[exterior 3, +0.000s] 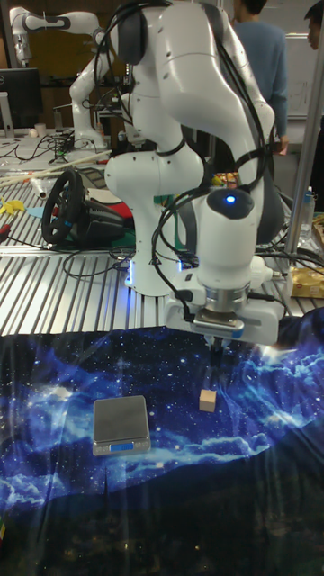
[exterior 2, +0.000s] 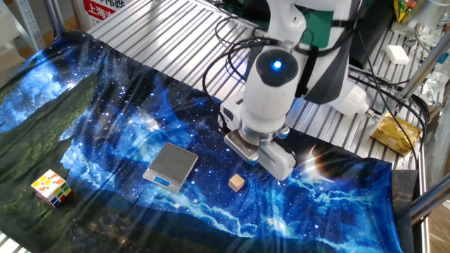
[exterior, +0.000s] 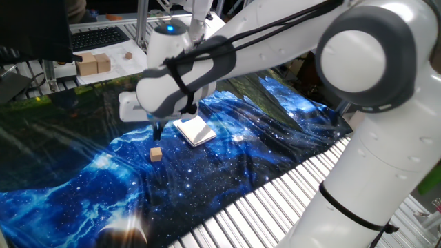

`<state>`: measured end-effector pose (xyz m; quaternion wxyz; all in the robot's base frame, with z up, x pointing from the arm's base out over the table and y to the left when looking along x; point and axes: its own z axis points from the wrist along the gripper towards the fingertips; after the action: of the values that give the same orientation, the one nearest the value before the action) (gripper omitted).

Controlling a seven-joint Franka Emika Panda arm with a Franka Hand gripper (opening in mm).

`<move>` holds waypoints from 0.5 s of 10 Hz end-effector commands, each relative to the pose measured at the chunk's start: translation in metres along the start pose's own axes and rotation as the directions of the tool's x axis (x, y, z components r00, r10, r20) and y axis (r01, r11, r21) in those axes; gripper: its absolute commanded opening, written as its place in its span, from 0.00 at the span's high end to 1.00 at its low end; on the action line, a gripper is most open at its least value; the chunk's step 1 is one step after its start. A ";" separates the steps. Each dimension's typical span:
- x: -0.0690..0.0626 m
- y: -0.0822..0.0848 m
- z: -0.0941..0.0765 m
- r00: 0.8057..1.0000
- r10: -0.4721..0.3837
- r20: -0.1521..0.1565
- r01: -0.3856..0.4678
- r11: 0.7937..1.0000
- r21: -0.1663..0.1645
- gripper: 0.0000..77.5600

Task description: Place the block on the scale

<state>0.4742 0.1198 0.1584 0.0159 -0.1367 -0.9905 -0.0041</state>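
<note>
A tiny light-tan wooden cube (exterior 3: 208, 400) lies on the blue galaxy-print cloth (exterior 2: 105, 119) mid-table, just beside the small flat square scale (exterior 3: 121, 423), with the white robot gripper (exterior 3: 217, 346) hovering above it, jaws shut.

Legible text: we read only red characters "上海" on a white sign (exterior 2: 105, 8), behind the starry cloth (exterior 2: 105, 105).

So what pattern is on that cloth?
A blue starry galaxy print on the cloth, clearest in the other fixed view.
</note>
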 end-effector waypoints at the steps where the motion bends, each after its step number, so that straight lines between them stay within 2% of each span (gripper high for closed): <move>1: -0.003 -0.003 0.028 1.000 -0.003 0.028 0.004 1.000 -0.008 1.00; 5: -0.001 -0.006 0.052 0.999 0.008 0.042 -0.008 1.000 -0.013 1.00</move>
<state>0.4727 0.1160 0.1110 -0.0008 -0.1395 -0.9902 -0.0065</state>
